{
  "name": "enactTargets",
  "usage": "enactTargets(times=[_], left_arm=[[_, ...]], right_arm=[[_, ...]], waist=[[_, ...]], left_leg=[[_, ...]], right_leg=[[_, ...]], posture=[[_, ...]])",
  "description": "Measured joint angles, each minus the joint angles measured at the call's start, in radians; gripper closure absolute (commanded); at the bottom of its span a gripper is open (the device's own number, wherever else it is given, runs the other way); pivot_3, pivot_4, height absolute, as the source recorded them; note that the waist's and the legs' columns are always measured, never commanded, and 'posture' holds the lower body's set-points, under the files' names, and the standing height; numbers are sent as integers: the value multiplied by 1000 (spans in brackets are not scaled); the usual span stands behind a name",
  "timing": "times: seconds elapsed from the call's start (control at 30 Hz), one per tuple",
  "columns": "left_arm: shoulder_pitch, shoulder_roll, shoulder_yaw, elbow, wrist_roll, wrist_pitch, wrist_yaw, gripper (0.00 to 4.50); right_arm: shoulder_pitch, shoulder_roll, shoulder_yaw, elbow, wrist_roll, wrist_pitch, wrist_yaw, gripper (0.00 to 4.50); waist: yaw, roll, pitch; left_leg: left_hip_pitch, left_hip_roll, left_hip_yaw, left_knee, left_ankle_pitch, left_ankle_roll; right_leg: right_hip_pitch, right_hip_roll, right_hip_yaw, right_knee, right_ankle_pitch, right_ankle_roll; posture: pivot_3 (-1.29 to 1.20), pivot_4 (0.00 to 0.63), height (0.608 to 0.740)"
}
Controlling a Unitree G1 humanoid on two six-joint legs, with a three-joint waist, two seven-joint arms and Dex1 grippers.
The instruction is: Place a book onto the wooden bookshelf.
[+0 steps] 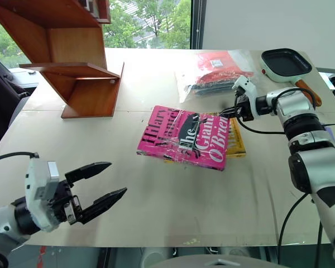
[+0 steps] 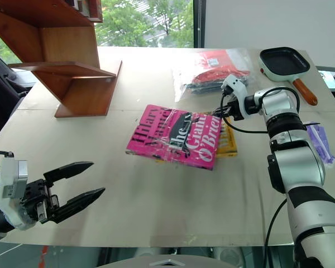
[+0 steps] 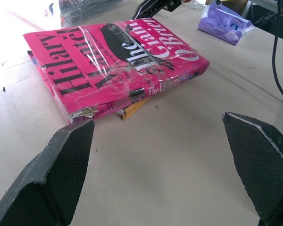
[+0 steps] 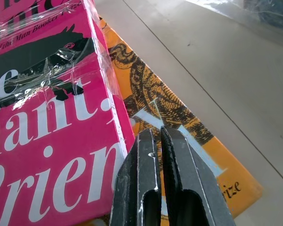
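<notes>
A: How does the book (image 1: 185,135) look?

B: Bright pink and glossy, wrapped in wrinkled clear film, with large white and dark lettering and a black shape across the cover. It lies flat on the bench (image 1: 156,206), near the middle, on top of a yellow book (image 1: 237,139) that sticks out from under its right edge.

A: And the shelf?

B: The bookshelf (image 1: 72,56) stands at the bench's far left corner, well apart from the book.

A: The right pincer?

B: The right pincer (image 4: 159,141) has its fingers pressed together, gripping nothing. Its tip is over the yellow book, just beside the pink book's right edge; I cannot tell whether it touches either.

A: The left one?

B: The left pincer (image 1: 103,184) is spread wide and empty, hovering near the bench's front left, apart from the book.
</notes>
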Motion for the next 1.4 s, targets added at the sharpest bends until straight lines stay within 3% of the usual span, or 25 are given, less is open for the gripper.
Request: enactTargets(times=[0.63,1.1,1.13,1.17,1.4], left_arm=[[26,-4,-6,39,64,-25,-48,0],[11,-15,-44,43,80,-30,-56,0],[12,-18,-50,43,79,-30,-54,0],[12,-19,-52,43,79,-30,-54,0],[49,-123,-157,-40,17,-5,22,0]], right_arm=[[87,-34,24,-191,81,131,7,4460],[70,-36,-73,-79,131,-14,-211,4460],[70,-38,-96,-77,146,-35,-217,3968],[70,-39,-99,-78,149,-39,-219,3879],[212,-136,-219,-237,258,-51,-213,863]], waist=[[3,0,0],[3,0,0],[3,0,0],[3,0,0],[23,-1,0]], left_leg=[[0,0,0,0,0,0],[0,0,0,0,0,0],[0,0,0,0,0,0],[0,0,0,0,0,0],[-1,0,0,0,0,0]], right_leg=[[0,0,0,0,0,0],[0,0,0,0,0,0],[0,0,0,0,0,0],[0,0,0,0,0,0],[0,-1,0,-2,0,0]], posture=[[0,150,740],[0,150,740],[0,150,740],[0,150,740],[0,150,740]])
